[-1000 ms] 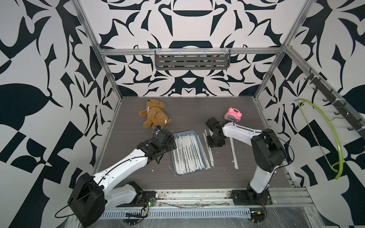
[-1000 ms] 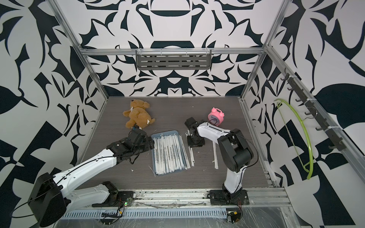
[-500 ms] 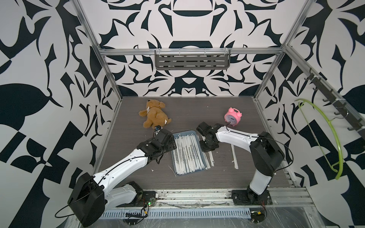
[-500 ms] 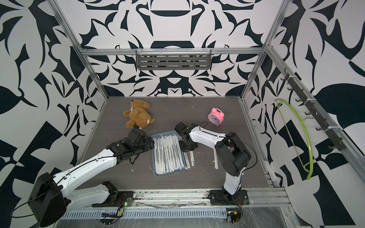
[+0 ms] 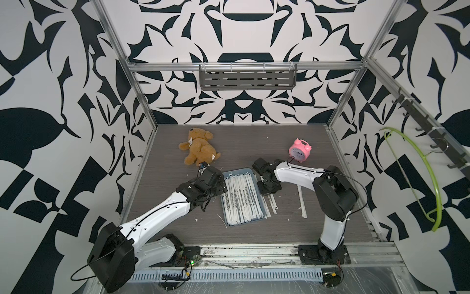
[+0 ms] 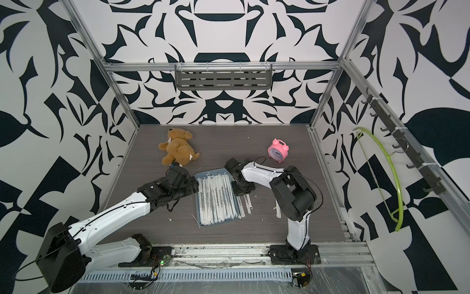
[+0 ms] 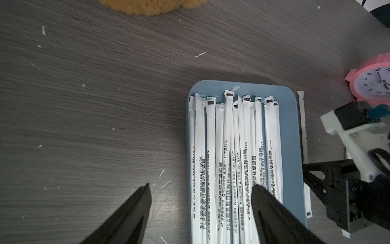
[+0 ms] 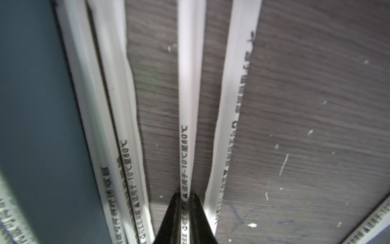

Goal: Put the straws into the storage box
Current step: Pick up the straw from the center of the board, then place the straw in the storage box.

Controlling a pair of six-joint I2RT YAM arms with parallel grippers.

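Observation:
The storage box [image 5: 239,170] is a shallow blue-grey tray in mid-table, also seen in the other top view [image 6: 211,173] and the left wrist view [image 7: 291,131]. Several white-wrapped straws [image 5: 241,201] lie lengthwise in it. More straws [image 5: 270,203] lie on the table to its right, and one straw [image 5: 302,203] lies further right. My right gripper [image 8: 186,196] is shut on one loose straw [image 8: 188,84] beside the box wall [image 8: 31,105]. My left gripper [image 7: 201,187] is open over the box's left edge, with nothing held.
A brown teddy bear [image 5: 198,147] lies at the back left and a pink alarm clock [image 5: 300,150] stands at the back right. A grey slotted shelf [image 5: 248,79] hangs on the back wall. A green hanger [image 5: 429,173] hangs on the right wall.
My right gripper has moved left and nearer, up to the box's right side, and has closed on a loose straw. The left arm has not moved.

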